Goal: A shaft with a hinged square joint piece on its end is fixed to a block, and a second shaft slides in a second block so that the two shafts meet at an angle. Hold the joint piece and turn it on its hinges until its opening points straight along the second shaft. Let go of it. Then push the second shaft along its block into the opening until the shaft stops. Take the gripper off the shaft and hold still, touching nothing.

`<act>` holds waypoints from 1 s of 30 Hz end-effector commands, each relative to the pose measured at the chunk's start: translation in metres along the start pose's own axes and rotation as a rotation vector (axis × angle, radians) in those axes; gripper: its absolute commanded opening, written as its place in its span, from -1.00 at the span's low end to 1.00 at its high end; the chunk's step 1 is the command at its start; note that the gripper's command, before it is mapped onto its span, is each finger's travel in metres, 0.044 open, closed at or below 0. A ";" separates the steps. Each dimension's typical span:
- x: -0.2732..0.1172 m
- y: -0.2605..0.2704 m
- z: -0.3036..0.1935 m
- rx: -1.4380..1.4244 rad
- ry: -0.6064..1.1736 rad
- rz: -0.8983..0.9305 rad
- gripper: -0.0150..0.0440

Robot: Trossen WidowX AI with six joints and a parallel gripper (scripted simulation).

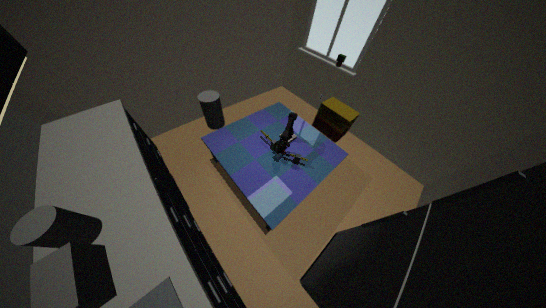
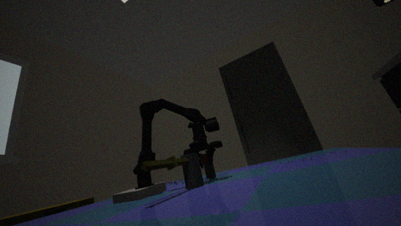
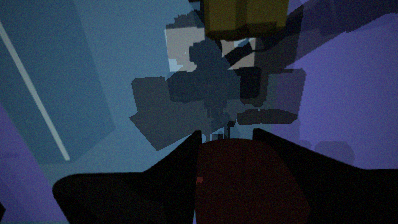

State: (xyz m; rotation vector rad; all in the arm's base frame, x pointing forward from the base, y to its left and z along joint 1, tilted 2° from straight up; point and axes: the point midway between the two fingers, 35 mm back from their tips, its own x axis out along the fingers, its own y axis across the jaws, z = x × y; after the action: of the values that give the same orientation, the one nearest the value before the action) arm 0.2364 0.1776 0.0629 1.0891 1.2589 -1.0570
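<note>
It's gloomy in here, the walls sunk in grainy brown murk. From above, the brightest thing is a window [image 1: 344,30] at one o'clock, pale and cold, its panes nearly blank. A light patch lies on the blue-and-purple checkered mat [image 1: 235,157] [image 2: 294,191] [image 3: 350,100] toward six o'clock from its centre, and a glossy sheen sits at its two o'clock. Seen from the side, the robot arm [image 1: 289,127] [image 2: 146,128] is almost a black silhouette, thin dark shadows streaking the mat near its base. Up close at the wrist, overlapping shadows with hard, stepped edges crowd twelve o'clock, and the gripper [image 3: 226,134] goes nearly black. Speckle roughens everything, and small parts smear together.
</note>
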 end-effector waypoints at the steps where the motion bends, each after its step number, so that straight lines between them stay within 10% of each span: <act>1: 0.000 0.000 0.000 0.001 0.001 0.000 -0.49; 8: 0.000 0.000 0.000 0.001 0.001 0.000 -0.49; 30: 0.000 0.000 0.000 0.001 0.001 0.000 1.00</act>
State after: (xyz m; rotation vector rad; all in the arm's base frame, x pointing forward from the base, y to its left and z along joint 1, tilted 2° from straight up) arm 0.2364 0.1775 0.0629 1.0893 1.2584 -1.0570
